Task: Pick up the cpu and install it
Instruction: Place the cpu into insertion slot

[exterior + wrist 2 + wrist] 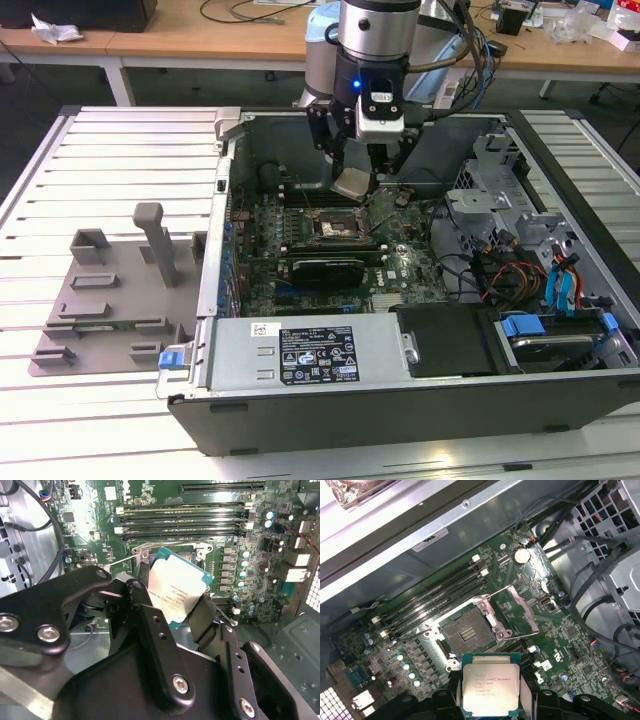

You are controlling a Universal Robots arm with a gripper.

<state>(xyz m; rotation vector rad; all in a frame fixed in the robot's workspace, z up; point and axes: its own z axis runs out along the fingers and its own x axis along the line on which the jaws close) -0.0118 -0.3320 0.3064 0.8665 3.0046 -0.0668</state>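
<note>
Motherboard socket lies open below jaws gripping cpu edges.

The exterior view stands off me, high and near the front of the computer case. It looks down across the slatted bench toward my arm at the case's far side. Both wrist views ride on me close above the motherboard: the first wrist view faces almost straight down at the socket, while the second wrist view looks at a slant along my fingers, and both have the pinched cpu nearest the lens. All three share the socket and the memory slots beside it.
</note>
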